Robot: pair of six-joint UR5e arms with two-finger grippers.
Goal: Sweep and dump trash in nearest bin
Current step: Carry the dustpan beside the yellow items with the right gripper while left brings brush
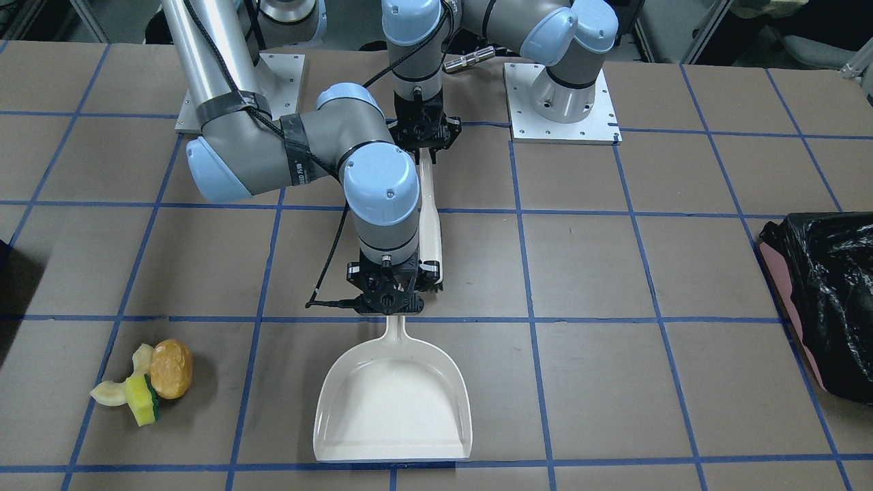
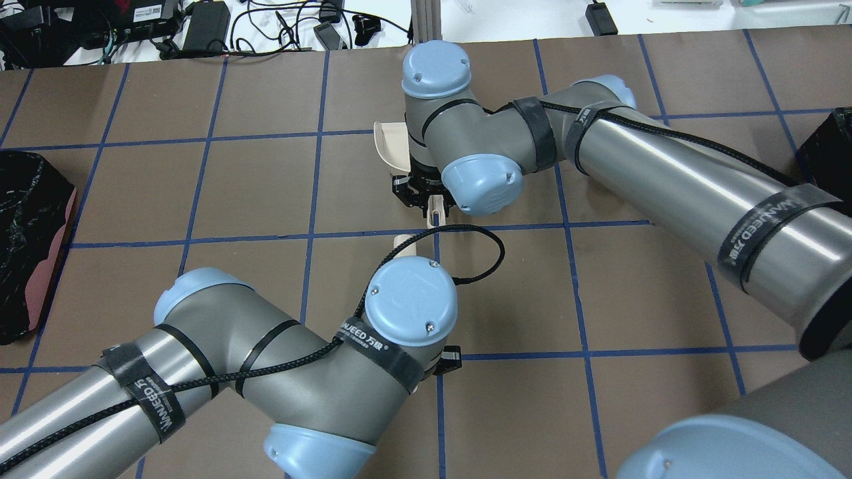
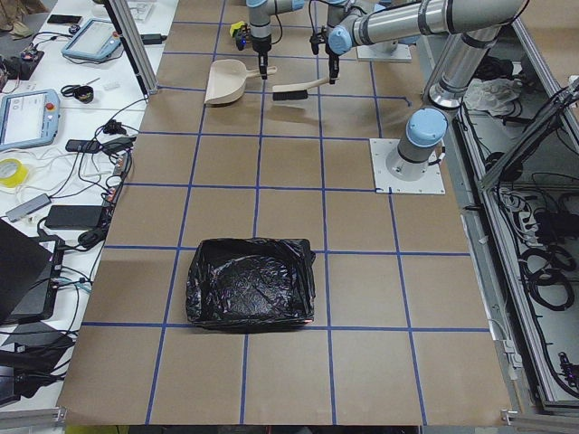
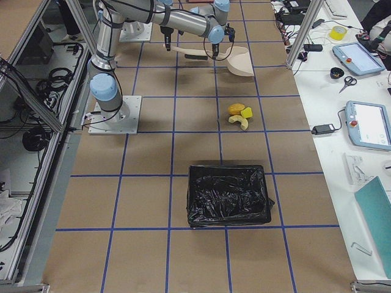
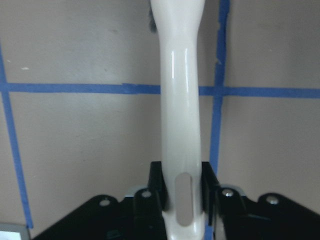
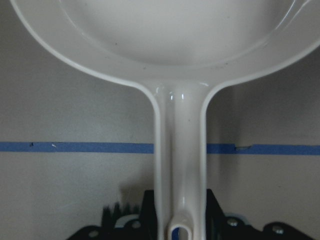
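While the trash (image 1: 146, 378) lies on the table (image 1: 614, 273), both tools are held.
Left gripper (image 1: 424, 146) clamps the brush (image 1: 430, 225), right gripper (image 1: 389, 310) the dustpan (image 1: 392, 402) handle; trash at dustpan's 9 o'clock, front view.

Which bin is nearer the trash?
The bin at the robot's right end; the trash lies on that side, the other bin sits beyond the dustpan.

Brush (image 1: 430, 225) bristles: just behind the dustpan (image 1: 392, 402) handle, largely hidden by the right gripper (image 1: 389, 307).
Dustpan, overhead: only a pale sliver shows past the right arm (image 2: 479, 153).
Bin (image 1: 829, 300): well off from the dustpan, cut by the picture's edge.
Trash (image 4: 238, 115), side view: too small to sort.
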